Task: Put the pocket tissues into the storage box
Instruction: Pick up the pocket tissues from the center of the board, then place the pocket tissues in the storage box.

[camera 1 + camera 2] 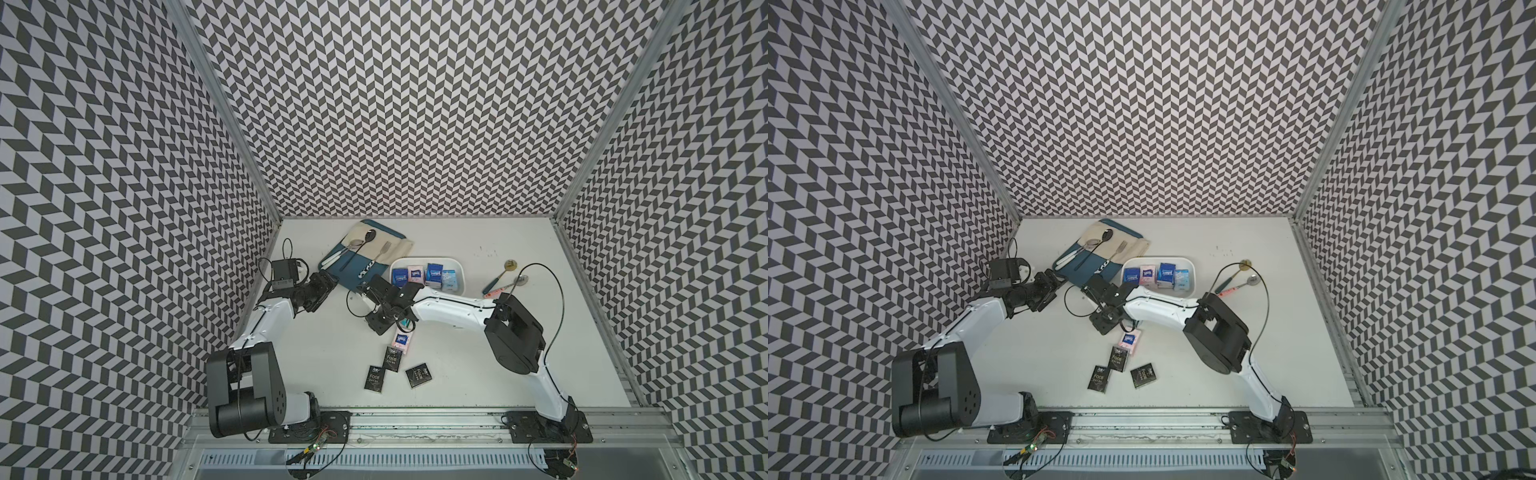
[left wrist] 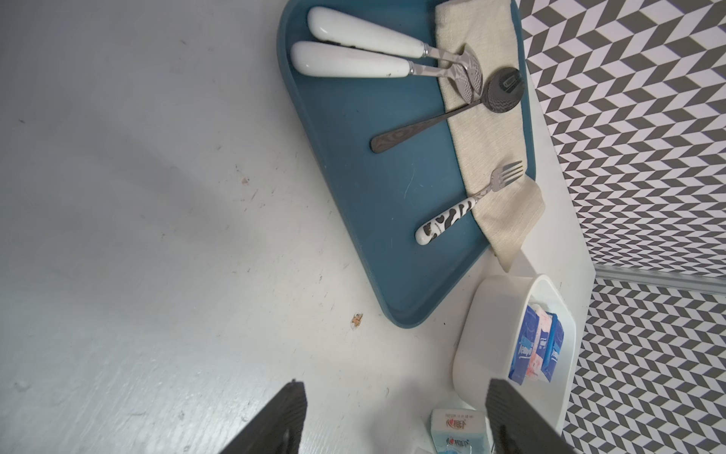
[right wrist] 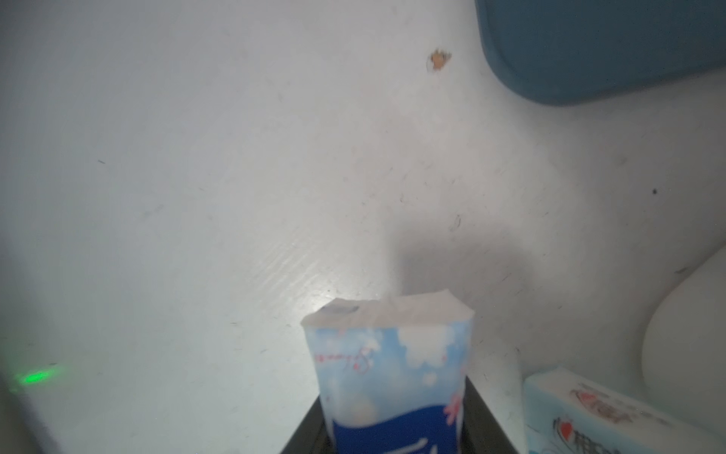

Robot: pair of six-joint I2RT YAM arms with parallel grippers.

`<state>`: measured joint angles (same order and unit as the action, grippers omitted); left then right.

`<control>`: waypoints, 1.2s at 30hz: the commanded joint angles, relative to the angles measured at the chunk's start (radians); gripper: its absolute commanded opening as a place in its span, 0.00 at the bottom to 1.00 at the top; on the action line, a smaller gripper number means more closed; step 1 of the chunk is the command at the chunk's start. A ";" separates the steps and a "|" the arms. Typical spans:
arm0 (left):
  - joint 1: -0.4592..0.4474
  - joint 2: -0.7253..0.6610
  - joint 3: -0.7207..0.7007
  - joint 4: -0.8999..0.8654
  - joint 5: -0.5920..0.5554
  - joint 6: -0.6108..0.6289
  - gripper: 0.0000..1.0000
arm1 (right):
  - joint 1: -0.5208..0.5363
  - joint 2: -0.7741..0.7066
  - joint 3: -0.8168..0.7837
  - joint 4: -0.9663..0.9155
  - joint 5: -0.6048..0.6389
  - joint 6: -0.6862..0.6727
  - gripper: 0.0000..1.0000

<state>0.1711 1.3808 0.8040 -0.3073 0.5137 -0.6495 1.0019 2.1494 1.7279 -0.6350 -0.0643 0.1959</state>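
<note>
Pinched in the right gripper [image 3: 395, 428], a blue-white packet [image 3: 387, 365] sat short of the storage box [image 1: 432, 260], which held several packets [image 1: 434, 275]. The left gripper [image 2: 395, 385] gaped empty. Black packets [image 1: 392, 359] lay unpacked on the worktop [image 1: 332, 353].

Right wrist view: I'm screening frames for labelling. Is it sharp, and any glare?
Right wrist view: hazy and soft, the blue-and-white packet blurred, a glare patch on the table beyond it, a green flare at the edge; left wrist view: crisp fork on the blue tray.
</note>
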 commanded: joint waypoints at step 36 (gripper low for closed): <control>-0.228 -0.022 0.065 0.018 -0.010 0.034 0.98 | -0.502 -0.202 -0.210 0.018 0.225 0.286 0.40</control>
<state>-0.0566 1.3808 0.8303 -0.2718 0.5282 -0.6441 0.5056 1.9144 1.4841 -0.6369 0.1261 0.4873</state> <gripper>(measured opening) 0.985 0.405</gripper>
